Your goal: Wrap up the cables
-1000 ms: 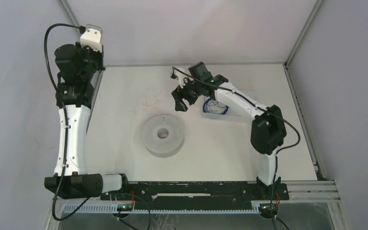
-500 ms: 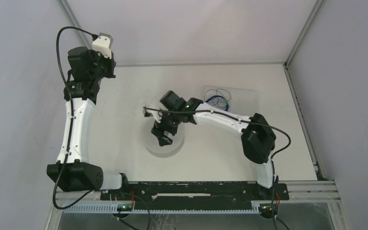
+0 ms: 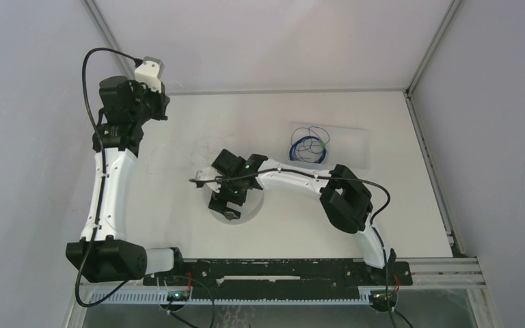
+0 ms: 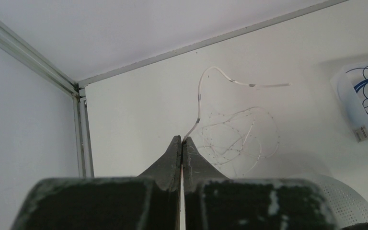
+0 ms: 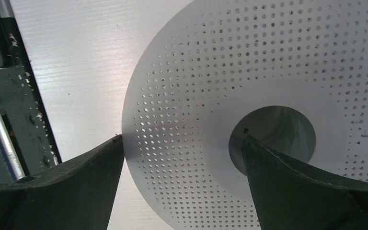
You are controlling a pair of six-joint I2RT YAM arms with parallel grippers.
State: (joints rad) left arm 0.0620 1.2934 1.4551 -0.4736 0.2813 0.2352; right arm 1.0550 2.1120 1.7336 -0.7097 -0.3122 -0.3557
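Observation:
The cable (image 4: 199,98) is a hair-thin pale strand. It rises from my left gripper's fingertips, curves right, and ends in the air. More of it lies in loose faint loops (image 4: 239,136) on the white table. My left gripper (image 4: 182,140) is shut on the strand, raised at the back left (image 3: 158,108). A white perforated spool (image 5: 206,76) with a round centre hole lies flat on the table (image 3: 254,203). My right gripper (image 5: 182,143) is open low over it. One finger stands at the spool's outer rim, the other at the edge of the hole.
A clear plastic box (image 3: 345,140) holding a coil of blue cable (image 3: 307,147) lies at the back right, also in the left wrist view (image 4: 364,103). Metal frame posts (image 4: 79,124) and the enclosure walls bound the table on the left and back.
My right arm has swung from beside the blue cable box left and nearer, down over the spool. My left arm has shifted slightly right, still raised.

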